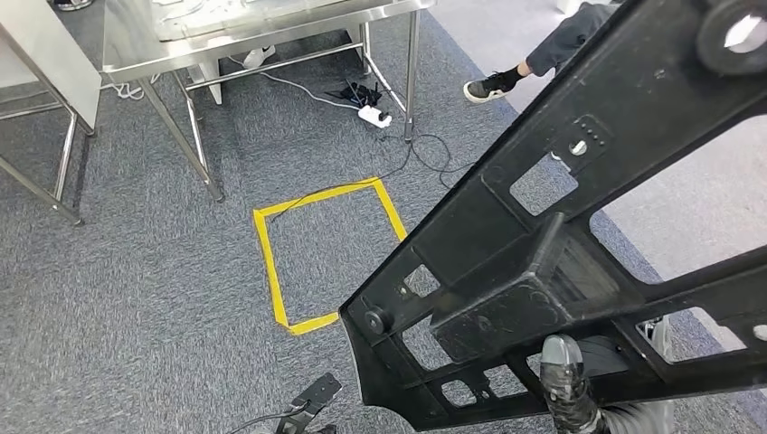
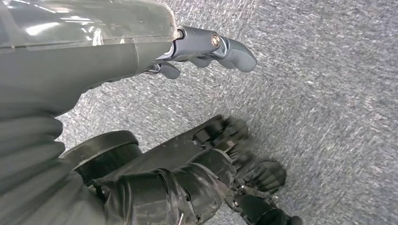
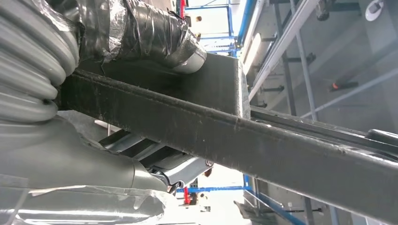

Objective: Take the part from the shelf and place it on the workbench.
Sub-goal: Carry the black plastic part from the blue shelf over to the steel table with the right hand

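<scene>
The part (image 1: 506, 271) is a large black plastic frame with cut-out openings. It hangs tilted across the right half of the head view, above the carpet. My right hand (image 1: 568, 384) grips it from below at its lower edge. In the right wrist view the black-taped thumb lies over the part's bar (image 3: 263, 140) and the grey fingers sit under it. My left hand (image 2: 197, 112) hangs over the carpet, thumb and fingers apart, holding nothing. The steel workbench (image 1: 136, 45) stands at the upper left, well ahead of the part.
A yellow tape square (image 1: 268, 262) marks the carpet in front of the workbench. Cables and a white power strip (image 1: 374, 114) lie by its right leg. A person's shoe (image 1: 488, 86) shows at the upper right. A second metal frame (image 1: 63, 154) stands far left.
</scene>
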`<action>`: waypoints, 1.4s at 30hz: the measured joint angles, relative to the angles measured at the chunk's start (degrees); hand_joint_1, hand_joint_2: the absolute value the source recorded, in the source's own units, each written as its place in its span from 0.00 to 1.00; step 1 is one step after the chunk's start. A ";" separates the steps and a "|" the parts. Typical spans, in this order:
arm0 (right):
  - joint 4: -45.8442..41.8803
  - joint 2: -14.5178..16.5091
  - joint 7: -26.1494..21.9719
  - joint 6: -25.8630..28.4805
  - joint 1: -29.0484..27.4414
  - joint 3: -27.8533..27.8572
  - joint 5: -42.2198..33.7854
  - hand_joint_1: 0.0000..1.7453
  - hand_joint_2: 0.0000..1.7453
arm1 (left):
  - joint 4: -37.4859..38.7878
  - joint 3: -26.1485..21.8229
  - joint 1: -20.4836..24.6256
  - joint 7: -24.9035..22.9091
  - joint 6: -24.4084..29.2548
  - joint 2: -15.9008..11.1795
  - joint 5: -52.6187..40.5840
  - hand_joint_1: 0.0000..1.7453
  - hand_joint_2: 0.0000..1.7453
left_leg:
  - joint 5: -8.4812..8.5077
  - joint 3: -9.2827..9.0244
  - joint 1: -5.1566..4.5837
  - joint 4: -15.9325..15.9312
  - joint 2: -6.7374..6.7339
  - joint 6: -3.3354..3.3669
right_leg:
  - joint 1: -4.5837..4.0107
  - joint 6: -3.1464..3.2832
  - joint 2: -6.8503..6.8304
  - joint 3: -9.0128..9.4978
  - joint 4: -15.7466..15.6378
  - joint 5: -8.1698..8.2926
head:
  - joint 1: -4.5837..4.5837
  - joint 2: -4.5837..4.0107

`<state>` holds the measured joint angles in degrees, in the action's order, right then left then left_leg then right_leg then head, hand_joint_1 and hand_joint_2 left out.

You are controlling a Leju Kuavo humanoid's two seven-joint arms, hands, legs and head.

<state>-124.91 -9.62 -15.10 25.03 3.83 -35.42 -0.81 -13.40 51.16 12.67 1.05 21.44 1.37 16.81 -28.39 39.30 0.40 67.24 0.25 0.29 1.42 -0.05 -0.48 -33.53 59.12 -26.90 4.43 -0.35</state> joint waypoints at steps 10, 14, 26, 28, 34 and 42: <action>0.19 -0.02 0.05 -0.30 0.12 -0.01 -0.28 0.74 1.00 | 0.00 0.01 0.35 0.16 -0.39 -0.01 0.01 0.00 1.00 | 2.29 -5.30 -0.49 -9.08 0.04 2.63 | -0.13 -2.30 -0.06 -3.72 9.47 -5.61 | -0.67 0.00; 0.47 -0.04 0.07 -0.31 0.07 -0.01 -0.95 0.74 1.00 | 0.00 0.01 0.31 0.17 -0.83 -0.01 0.08 0.00 1.00 | 1.74 -5.57 -0.91 -8.73 0.44 3.05 | -0.43 -1.91 0.17 -7.03 13.36 -4.22 | -0.75 0.00; 0.65 -0.02 -0.12 -0.39 0.13 -0.01 -2.06 0.74 1.00 | 0.00 0.01 0.32 0.08 -1.03 -0.07 0.07 0.00 1.00 | -4.36 0.51 -0.63 3.82 0.63 0.21 | -0.45 0.64 0.27 0.04 -0.73 0.52 | -0.32 0.00; 0.82 -0.02 -0.17 -0.39 0.06 -0.01 -2.29 0.74 1.00 | 0.00 0.01 0.06 -0.01 -1.03 -0.08 0.07 0.00 1.00 | -3.76 2.74 -0.30 6.59 0.55 -0.13 | -0.43 0.66 0.23 0.33 -0.67 0.20 | -0.31 0.00; 1.08 -0.02 -0.40 -0.39 0.07 -0.01 -2.44 0.74 1.00 | 0.00 0.01 0.16 -0.33 -0.94 -0.11 0.09 0.00 1.00 | 2.66 -3.64 -0.52 -7.93 -0.01 0.38 | -0.44 -0.78 0.27 1.55 -0.48 -1.16 | -0.38 0.00; 1.92 0.05 -1.14 -1.27 0.14 -0.05 -1.80 0.74 1.00 | 0.00 0.01 -0.21 0.95 -1.31 -0.94 1.48 0.00 1.00 | 1.50 -6.05 -0.56 -9.24 0.19 3.04 | -0.36 -2.06 0.34 -6.57 14.28 -6.44 | -0.73 0.00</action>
<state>-122.99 -9.56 -16.24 23.76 3.97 -35.47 -2.61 -13.40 51.17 12.46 2.01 20.14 0.43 18.28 -26.90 33.24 -0.16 58.00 0.44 3.33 1.06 -2.10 -0.14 -40.10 73.39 -33.34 3.70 -0.35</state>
